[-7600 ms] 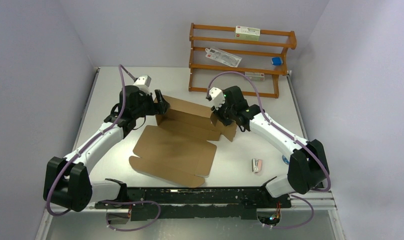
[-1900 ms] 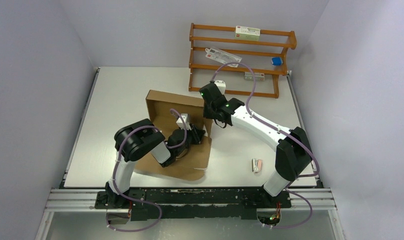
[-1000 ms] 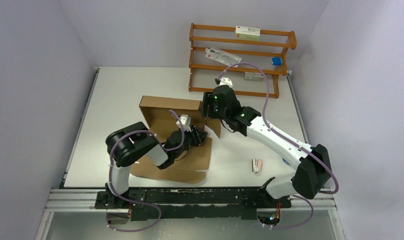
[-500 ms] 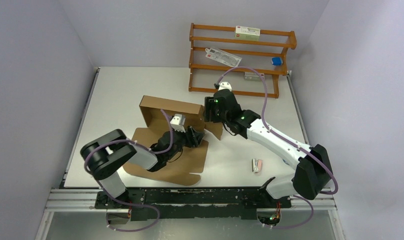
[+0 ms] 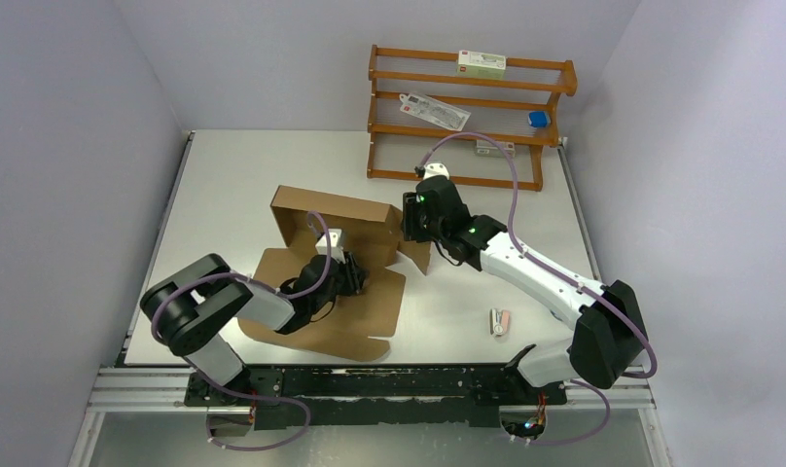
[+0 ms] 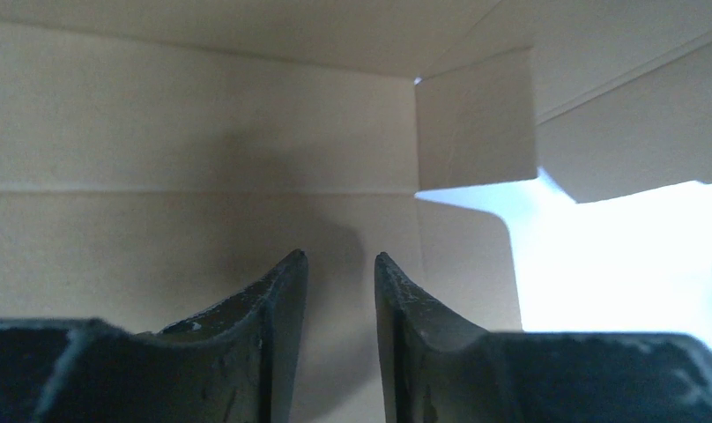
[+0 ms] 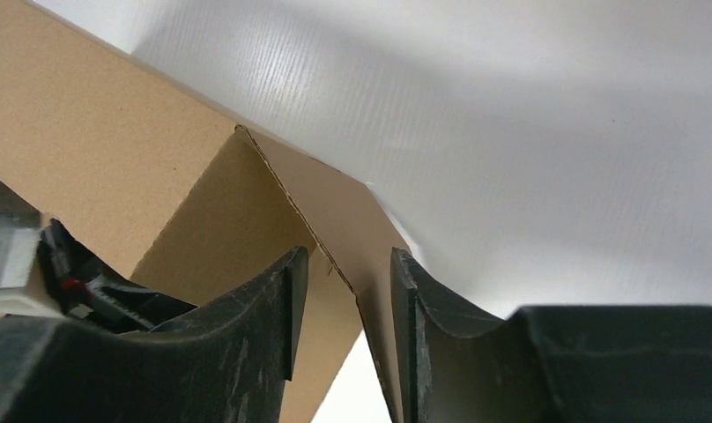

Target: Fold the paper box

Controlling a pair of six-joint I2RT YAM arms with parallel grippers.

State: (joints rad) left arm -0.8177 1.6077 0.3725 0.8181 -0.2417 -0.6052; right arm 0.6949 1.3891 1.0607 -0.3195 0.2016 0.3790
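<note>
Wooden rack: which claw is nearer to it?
Right. The right claw sits at the right wall of the paper box, just in front of the wooden rack; the left claw is inside the box, farther toward the near edge.

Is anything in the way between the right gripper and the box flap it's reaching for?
Nothing visible does. The right gripper straddles a flap edge at the right end of the paper box, only cardboard between its jaws; whether they clamp it is unclear. The left gripper sits inside the box, apart from that flap.
</note>
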